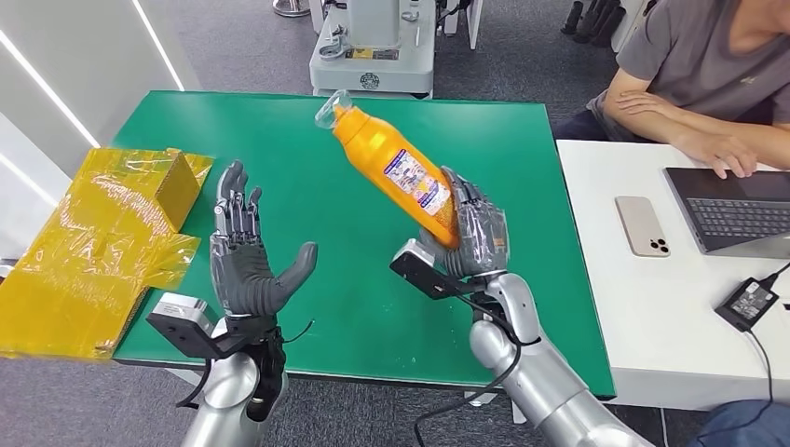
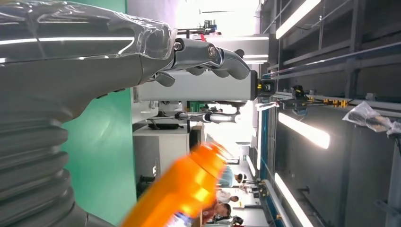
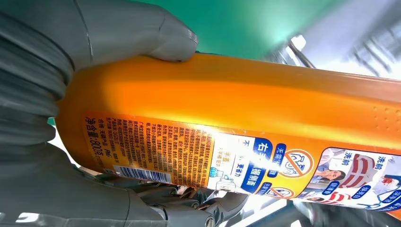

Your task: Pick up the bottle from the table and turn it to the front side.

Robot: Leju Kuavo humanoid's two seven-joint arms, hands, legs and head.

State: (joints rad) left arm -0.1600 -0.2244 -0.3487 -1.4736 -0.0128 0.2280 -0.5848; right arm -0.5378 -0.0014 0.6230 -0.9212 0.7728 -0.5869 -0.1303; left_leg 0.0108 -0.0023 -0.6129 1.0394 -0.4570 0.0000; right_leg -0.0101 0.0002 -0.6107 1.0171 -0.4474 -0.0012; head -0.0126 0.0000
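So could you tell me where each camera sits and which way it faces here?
Head view: high on the body, looking down at the green table; both arms show.
Left wrist view: behind the open left hand, facing across the room.
Right wrist view: behind the right hand, close on the label.
All share the orange bottle.

1. My head view is evenly bright and sharp, with soft shadows on the green desk [image 1: 279, 140].
2. Ceiling strip lights [image 2: 302, 130] blow out my left wrist view.
3. The orange bottle [image 2: 184, 189] blurs at lower centre there.
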